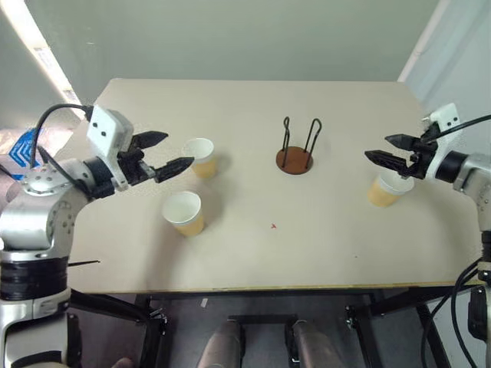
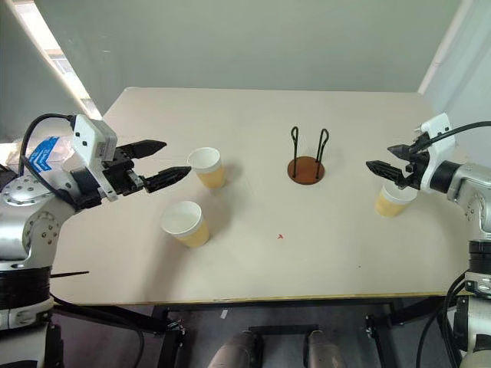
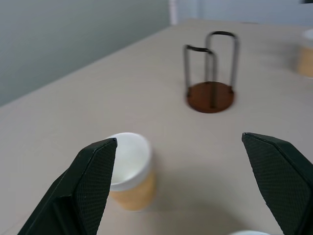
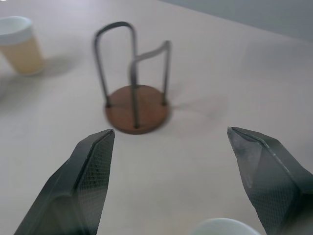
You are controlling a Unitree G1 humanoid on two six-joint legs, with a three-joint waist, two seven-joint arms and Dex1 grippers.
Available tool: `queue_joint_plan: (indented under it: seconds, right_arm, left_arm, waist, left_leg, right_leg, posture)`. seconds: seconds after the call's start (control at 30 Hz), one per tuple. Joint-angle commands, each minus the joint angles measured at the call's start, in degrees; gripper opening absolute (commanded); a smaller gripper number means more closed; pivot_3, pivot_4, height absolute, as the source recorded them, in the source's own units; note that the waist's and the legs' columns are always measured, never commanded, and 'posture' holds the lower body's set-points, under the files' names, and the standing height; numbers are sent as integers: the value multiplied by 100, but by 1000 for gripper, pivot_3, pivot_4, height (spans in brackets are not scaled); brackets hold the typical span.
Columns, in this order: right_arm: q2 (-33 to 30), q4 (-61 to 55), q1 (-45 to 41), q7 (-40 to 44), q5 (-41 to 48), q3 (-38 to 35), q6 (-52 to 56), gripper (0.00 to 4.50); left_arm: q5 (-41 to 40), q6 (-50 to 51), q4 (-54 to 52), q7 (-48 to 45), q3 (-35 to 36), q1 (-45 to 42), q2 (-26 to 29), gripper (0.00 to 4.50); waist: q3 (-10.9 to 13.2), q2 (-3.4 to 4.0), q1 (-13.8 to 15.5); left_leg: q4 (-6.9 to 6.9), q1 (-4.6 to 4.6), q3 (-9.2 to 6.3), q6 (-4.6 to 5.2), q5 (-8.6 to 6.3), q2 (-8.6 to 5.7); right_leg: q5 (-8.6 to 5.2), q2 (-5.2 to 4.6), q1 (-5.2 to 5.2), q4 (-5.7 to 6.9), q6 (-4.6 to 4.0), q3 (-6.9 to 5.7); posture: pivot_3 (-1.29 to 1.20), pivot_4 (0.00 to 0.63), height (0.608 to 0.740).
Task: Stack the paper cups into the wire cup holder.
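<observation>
Three tan paper cups stand upright on the table. One cup (image 1: 201,157) is at the left, a second cup (image 1: 184,212) sits nearer the front edge, and a third cup (image 1: 387,189) is at the right. The wire cup holder (image 1: 295,159), a brown disc with two black wire loops, stands empty near the table's middle. My left gripper (image 1: 178,149) hovers open just left of the first cup, pointing at it. Over the third cup hangs my right gripper (image 1: 377,147), open and aimed toward the holder (image 4: 137,110). Neither gripper holds anything.
The beige table (image 1: 268,245) has open surface between the cups and the holder. A small red mark (image 1: 273,226) lies on the table in front of the holder. A grey wall runs behind the far edge.
</observation>
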Motion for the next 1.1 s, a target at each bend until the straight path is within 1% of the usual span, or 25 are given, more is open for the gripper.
queue_joint_plan:
  seconds: [0.03, 0.27, 0.37, 0.5, 0.73, 0.9, 1.1]
  right_arm:
    - [-89, -360, -17, 106, 144, -6, 80, 3885]
    - [-17, -385, -203, 102, 81, 188, 29, 3885]
    - [89, -309, -340, 14, -45, 366, -24, 3885]
    - [397, 89, -761, -253, -384, 787, 34, 3885]
    - [784, 553, -1137, -171, -647, 1217, -74, 3885]
    - [1032, 1078, -1320, -234, -880, 1326, -371, 3885]
    - [1266, 1513, -1474, -340, -1091, 1331, -656, 3885]
  left_arm:
    - [-47, -18, -30, -100, -1, -243, 101, 4500]
    - [85, -79, 77, -98, -83, -371, 112, 4500]
    - [114, -99, 105, -112, -81, -381, 101, 4500]
    - [153, -82, 153, -83, -97, -456, 67, 4500]
    - [-307, 20, -97, -743, -57, -401, 154, 4500]
    - [-301, -49, -59, -977, -142, -420, 191, 4500]
    - [-244, -59, 145, -936, -176, -586, 187, 4500]
  waist:
    - [0, 0, -2]
    - [0, 0, -3]
    - [0, 0, -9]
    - [0, 0, -18]
    - [0, 0, 12]
    - [0, 0, 1]
    - [0, 1, -6]
  left_leg:
    - [0, 0, 0, 0, 0, 0]
    - [6, 0, 1, 4, 2, 0]
    - [5, 0, 0, 4, 2, 3]
    - [5, 1, 1, 5, 3, 6]
    - [2, -7, -1, 6, 2, 6]
    - [3, -10, -1, 6, -4, 6]
    - [4, -10, -1, 5, -3, 7]
  right_leg:
    - [0, 0, 0, 0, 0, 0]
    - [0, 0, 2, -1, 0, 4]
    - [0, 2, -1, 1, 0, 3]
    - [0, 4, -3, 3, 0, 4]
    - [0, 5, -13, 7, -3, 1]
    - [-1, 5, -17, 5, -3, 2]
    - [-2, 5, -22, 16, -6, 2]
  posture:
    - [0, 150, 740]
    - [0, 150, 740]
    - [0, 150, 740]
    - [0, 150, 740]
    - [0, 150, 740]
    - [0, 150, 740]
    - [0, 150, 740]
